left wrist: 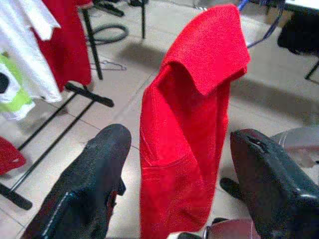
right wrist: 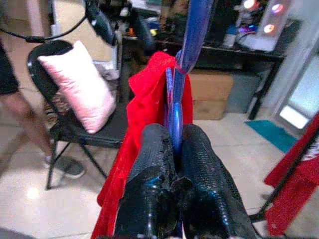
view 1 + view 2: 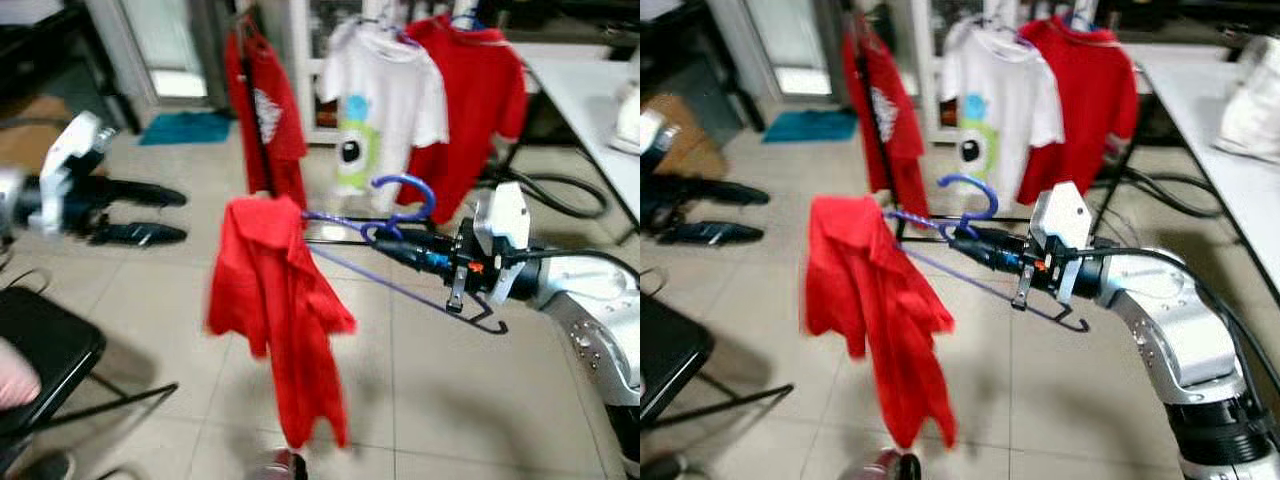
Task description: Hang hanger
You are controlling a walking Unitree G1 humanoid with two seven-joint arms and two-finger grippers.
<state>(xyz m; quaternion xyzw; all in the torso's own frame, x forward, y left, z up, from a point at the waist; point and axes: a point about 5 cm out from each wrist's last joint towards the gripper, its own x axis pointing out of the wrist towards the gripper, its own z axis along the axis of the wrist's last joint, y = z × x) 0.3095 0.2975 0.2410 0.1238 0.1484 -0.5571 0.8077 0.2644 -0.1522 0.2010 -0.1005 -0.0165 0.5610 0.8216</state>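
A blue hanger (image 3: 400,205) carries a red shirt (image 3: 275,300) that droops off its left end. My right gripper (image 3: 385,243) is shut on the hanger's neck just below the hook, holding it out over the tiled floor. In the right wrist view both black fingers (image 2: 197,164) pinch the blue wire (image 2: 177,99). My left gripper (image 3: 165,215) hangs open to the left, apart from the shirt; its wrist view shows the red shirt (image 1: 192,124) between the spread fingers (image 1: 89,184). Behind stands a clothes rack (image 3: 255,120) with a white shirt (image 3: 385,100) and red shirts.
A black chair (image 3: 40,350) stands at the lower left. A white table (image 3: 590,90) runs along the right. A person's leg (image 2: 22,114) and a chair with a pink pillow (image 2: 79,84) appear in the right wrist view. A teal mat (image 3: 185,127) lies far back.
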